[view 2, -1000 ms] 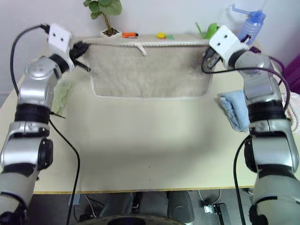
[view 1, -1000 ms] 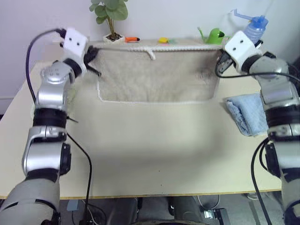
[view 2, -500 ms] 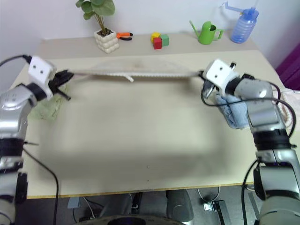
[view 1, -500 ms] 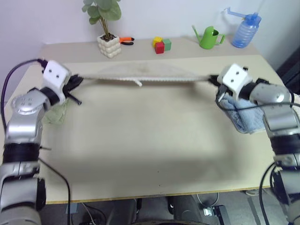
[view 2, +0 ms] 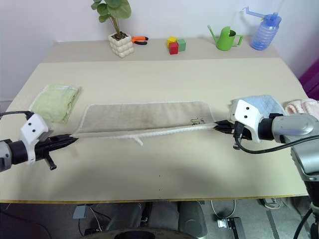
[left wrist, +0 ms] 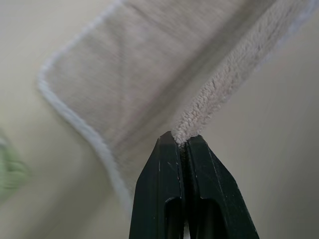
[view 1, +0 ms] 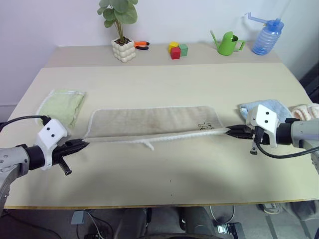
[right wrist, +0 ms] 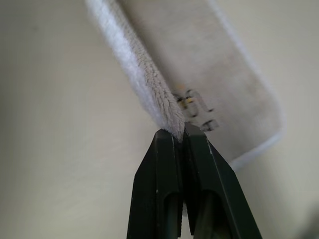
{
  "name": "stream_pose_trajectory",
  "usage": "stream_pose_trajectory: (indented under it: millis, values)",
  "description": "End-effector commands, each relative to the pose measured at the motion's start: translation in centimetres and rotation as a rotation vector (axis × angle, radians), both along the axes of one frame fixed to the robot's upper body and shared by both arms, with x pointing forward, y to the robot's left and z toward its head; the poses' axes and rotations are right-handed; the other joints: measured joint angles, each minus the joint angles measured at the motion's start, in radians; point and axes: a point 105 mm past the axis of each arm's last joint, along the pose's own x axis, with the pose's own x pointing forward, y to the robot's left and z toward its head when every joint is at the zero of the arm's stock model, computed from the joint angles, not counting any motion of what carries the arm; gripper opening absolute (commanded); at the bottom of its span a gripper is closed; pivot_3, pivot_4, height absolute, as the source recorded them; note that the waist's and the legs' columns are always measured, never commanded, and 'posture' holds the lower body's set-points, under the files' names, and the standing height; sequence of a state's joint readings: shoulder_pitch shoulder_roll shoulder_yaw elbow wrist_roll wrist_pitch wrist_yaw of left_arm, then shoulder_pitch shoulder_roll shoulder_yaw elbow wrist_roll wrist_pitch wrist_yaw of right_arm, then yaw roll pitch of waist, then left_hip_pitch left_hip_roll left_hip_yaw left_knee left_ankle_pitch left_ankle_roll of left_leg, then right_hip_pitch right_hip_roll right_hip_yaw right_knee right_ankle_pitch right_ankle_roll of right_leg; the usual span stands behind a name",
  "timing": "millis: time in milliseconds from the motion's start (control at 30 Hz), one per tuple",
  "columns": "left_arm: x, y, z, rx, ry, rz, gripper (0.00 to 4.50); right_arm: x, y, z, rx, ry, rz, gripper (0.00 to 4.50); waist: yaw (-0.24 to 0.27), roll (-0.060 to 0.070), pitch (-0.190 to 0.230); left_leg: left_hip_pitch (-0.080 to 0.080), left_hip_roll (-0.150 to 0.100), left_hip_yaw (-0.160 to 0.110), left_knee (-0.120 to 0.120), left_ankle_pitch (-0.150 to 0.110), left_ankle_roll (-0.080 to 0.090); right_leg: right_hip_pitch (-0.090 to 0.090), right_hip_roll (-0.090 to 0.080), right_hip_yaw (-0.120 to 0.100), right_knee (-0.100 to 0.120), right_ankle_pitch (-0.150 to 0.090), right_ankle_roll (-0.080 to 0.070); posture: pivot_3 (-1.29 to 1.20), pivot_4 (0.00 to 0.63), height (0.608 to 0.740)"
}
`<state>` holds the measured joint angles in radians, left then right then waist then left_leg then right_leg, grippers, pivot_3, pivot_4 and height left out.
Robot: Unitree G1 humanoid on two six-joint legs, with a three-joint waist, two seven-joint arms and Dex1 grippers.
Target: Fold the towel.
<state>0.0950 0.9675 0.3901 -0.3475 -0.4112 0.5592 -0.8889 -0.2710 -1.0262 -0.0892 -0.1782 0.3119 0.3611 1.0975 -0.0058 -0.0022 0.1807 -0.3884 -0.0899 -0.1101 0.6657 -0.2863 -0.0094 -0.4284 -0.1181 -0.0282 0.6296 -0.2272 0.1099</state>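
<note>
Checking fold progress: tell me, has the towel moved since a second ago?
Yes. The towel has come down from plant-pot height and nearer, far part now lying on the table.

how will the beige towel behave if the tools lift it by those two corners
Probably floppy: the towel already sags between the left tool and right tool, its far part lying flat on the table. Its fuzzy pile likely grips well, so slipping seems unlikely. It looks light, and would likely drape rather than hold shape.
</note>
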Motion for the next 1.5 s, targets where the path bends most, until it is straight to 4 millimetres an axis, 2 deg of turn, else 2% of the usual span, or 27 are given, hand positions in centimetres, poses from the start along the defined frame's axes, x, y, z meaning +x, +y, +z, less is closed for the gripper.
stream_pose_trajectory:
  millis: [33,233,433,700,867,900,967,1000,1133,1167,1400,1500]
  values:
    - [1.9,0.7,-0.2,0.035,-0.049,0.039,0.00,1.8,-0.1,0.3,-0.028,-0.074,-0.028,0.07,-0.002,0.000,0.000,0.000,0.000,0.000,0.000,0.000,0.000,0.000,0.000,0.000,0.000,0.000,0.000,0.00,0.150,0.732]
    - [6.3,0.2,-1.4,0.040,-0.082,0.039,0.00,5.5,-0.5,-1.0,-0.049,-0.135,-0.088,0.07,-0.004,0.000,0.000,-0.001,-0.001,0.000,0.000,0.001,-0.002,-0.001,0.000,0.000,0.000,0.001,0.000,0.00,0.150,0.732]
    - [8.5,0.4,-3.0,0.079,-0.082,0.049,0.00,8.3,-0.4,-1.9,-0.049,-0.185,-0.129,0.07,-0.009,0.000,0.000,-0.001,-0.001,0.001,-0.001,0.004,-0.007,-0.003,0.000,0.000,0.001,0.001,0.000,0.00,0.150,0.732]
    - [9.7,0.5,-3.6,0.055,-0.100,0.073,0.00,9.1,-0.3,-2.0,-0.043,-0.206,-0.131,0.07,-0.007,0.000,0.000,-0.001,-0.001,0.001,0.000,0.004,-0.007,-0.003,0.000,0.000,0.001,0.001,0.000,0.00,0.150,0.732]
    - [10.2,0.8,-3.3,0.000,-0.111,0.107,0.00,9.3,-0.4,-1.7,-0.022,-0.212,-0.145,0.07,-0.007,0.000,0.000,-0.001,-0.001,0.001,0.000,0.004,-0.007,-0.003,0.000,0.000,0.002,0.001,0.000,0.00,0.150,0.732]
    - [10.2,0.8,-3.3,-0.011,-0.110,0.111,0.00,9.4,-0.4,-1.5,-0.016,-0.214,-0.149,0.33,-0.007,0.000,0.000,-0.001,-0.001,0.001,0.000,0.004,-0.007,-0.003,0.000,0.000,0.002,0.001,0.000,0.00,0.150,0.732]
    - [10.5,1.3,-2.9,-0.024,-0.132,0.147,0.61,9.5,-0.4,-1.1,-0.001,-0.226,-0.162,0.91,-0.007,0.000,0.000,-0.001,-0.001,0.001,0.000,0.004,-0.007,-0.003,0.000,0.000,0.002,0.001,0.000,0.00,0.150,0.732]
    - [10.7,1.5,-2.8,-0.029,-0.140,0.164,0.94,9.6,-0.5,-1.0,0.002,-0.233,-0.167,1.37,-0.007,0.000,0.000,-0.001,-0.001,0.001,0.000,0.004,-0.007,-0.003,0.000,0.000,0.002,0.001,0.000,0.00,0.150,0.732]
    - [11.0,2.1,-2.4,-0.057,-0.173,0.224,2.92,9.9,-0.9,-0.6,-0.007,-0.274,-0.205,3.30,-0.008,0.000,0.000,-0.001,-0.001,0.001,0.000,0.004,-0.007,-0.003,0.000,0.000,0.002,0.001,0.000,0.00,0.150,0.732]
    - [11.2,2.2,-2.4,-0.070,-0.180,0.248,3.37,9.9,-1.1,-0.6,-0.009,-0.282,-0.214,3.31,-0.008,0.000,0.000,-0.001,-0.001,0.001,0.000,0.004,-0.007,-0.003,0.000,0.000,0.002,0.001,0.000,0.00,0.150,0.732]
    - [11.7,2.9,-1.7,-0.232,-0.241,0.415,3.37,10.0,-1.7,-0.4,0.007,-0.326,-0.277,3.31,-0.007,0.000,0.000,-0.001,-0.001,0.001,0.000,0.004,-0.007,-0.003,0.000,0.000,0.002,0.001,0.000,0.00,0.150,0.732]
    - [11.8,2.8,-1.7,-0.243,-0.247,0.433,3.37,10.0,-1.8,-0.4,0.010,-0.341,-0.289,3.31,-0.007,0.000,0.000,-0.001,-0.001,0.001,0.000,0.004,-0.007,-0.003,0.000,0.000,0.002,0.001,0.000,0.00,0.150,0.732]
